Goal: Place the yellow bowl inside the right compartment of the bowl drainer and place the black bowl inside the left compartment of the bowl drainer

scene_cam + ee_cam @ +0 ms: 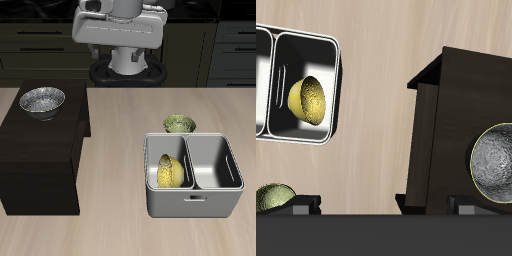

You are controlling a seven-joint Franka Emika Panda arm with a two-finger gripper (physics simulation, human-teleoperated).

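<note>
The bowl drainer (195,196) stands near the table's front edge, its slot handle facing that edge. The yellow bowl (170,172) lies tilted on its side inside the drainer well nearer the dark cabinet; the other well is empty. The wrist view shows the same yellow bowl (308,97) in the drainer (334,60). The black bowl (42,101) sits upright on top of the cabinet and also shows in the wrist view (494,163). My gripper (384,205) hangs high above the table, open with nothing between its fingertips (306,203), apart from both bowls.
An olive-green bowl (178,124) rests on the table just behind the drainer. A dark wooden cabinet (40,150) stands on the table beside the drainer. The robot arm (122,40) stands at the back, with kitchen drawers behind it.
</note>
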